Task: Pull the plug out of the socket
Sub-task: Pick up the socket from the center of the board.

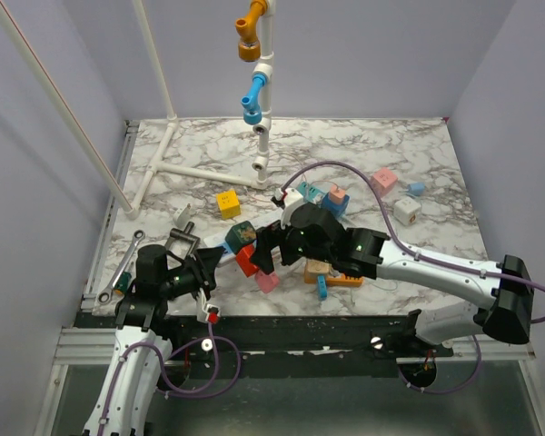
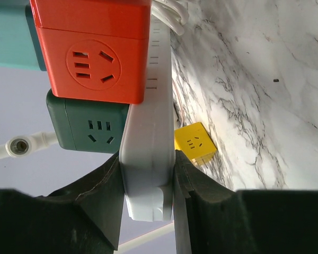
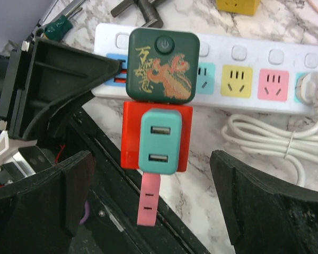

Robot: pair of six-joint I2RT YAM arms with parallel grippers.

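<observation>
The white power strip (image 3: 238, 79) with pastel outlets is held up above the marble table. My left gripper (image 2: 147, 180) is shut on its end (image 2: 148, 159); it also shows in the top view (image 1: 211, 263). A dark green cube plug (image 3: 161, 66) with a gold and red design sits in the strip near that end. A red cube (image 3: 130, 137) adjoins it and carries a teal USB adapter (image 3: 160, 140). My right gripper (image 3: 153, 185) is open, its fingers wide on either side of the red cube, touching nothing. In the top view it (image 1: 265, 252) hovers over the stack.
A white plug (image 3: 312, 87) with a coiled white cord (image 3: 270, 137) sits at the strip's far end. A pink piece (image 3: 148, 198) lies below the red cube. A yellow cube (image 1: 228, 202), wrench (image 1: 118, 268), clamp (image 1: 183, 238), loose blocks (image 1: 383, 180) and a white pipe frame (image 1: 209, 173) are around.
</observation>
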